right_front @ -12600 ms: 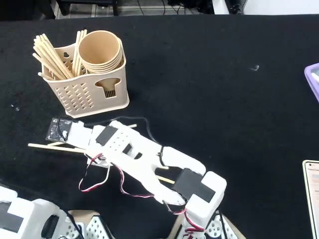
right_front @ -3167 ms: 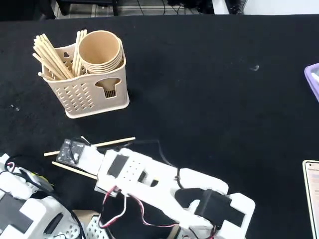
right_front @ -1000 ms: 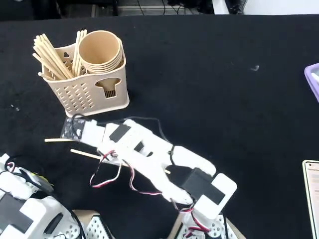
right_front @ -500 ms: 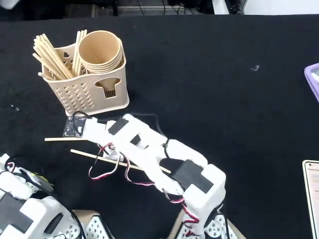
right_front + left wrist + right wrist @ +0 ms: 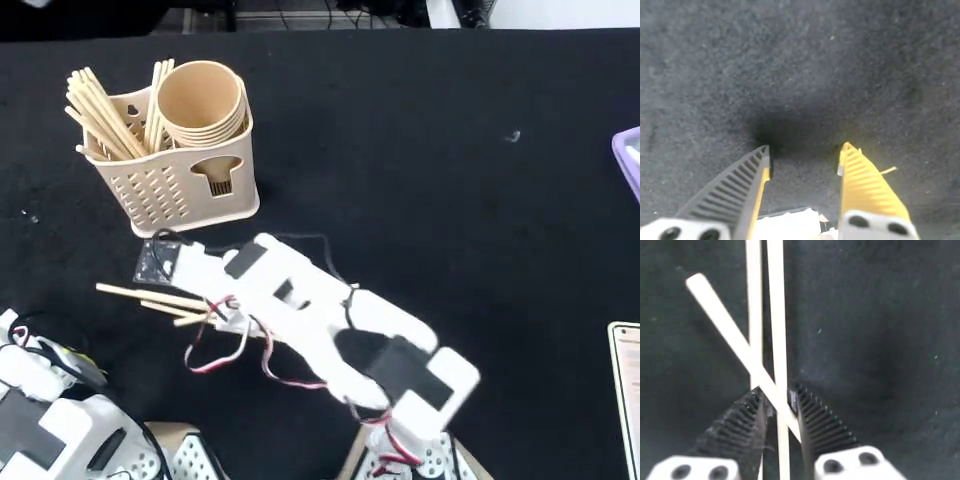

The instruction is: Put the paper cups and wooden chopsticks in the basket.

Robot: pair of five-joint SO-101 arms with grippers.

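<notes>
Right gripper: the right gripper [image 5: 776, 399] is clamped tight on the loose chopsticks [image 5: 776, 315]; three sticks here, two running side by side and one crossing them at a slant; the slanted one sits right between the jaws
Loose chopsticks: from the high view they fan out from the right gripper [image 5: 208, 312], tips pointing to the left side of the counter [image 5: 420, 180]; they are in front of the basket [image 5: 170, 190] and apart from it; lifted or resting on the counter, cannot tell
Basket: upright at the far left of the counter; a stack of paper cups [image 5: 200, 100] fills one side; a bundle of chopsticks [image 5: 100, 110] leans out of the other
Left gripper: the left gripper [image 5: 805, 150] is partly open, jaws spread over the dark counter
Left arm: the left arm [image 5: 45, 425] sits at the near left corner, well apart from the basket
Right arm: the right arm [image 5: 330, 330] stretches from the near edge toward the left, its wrist just in front of the basket
</notes>
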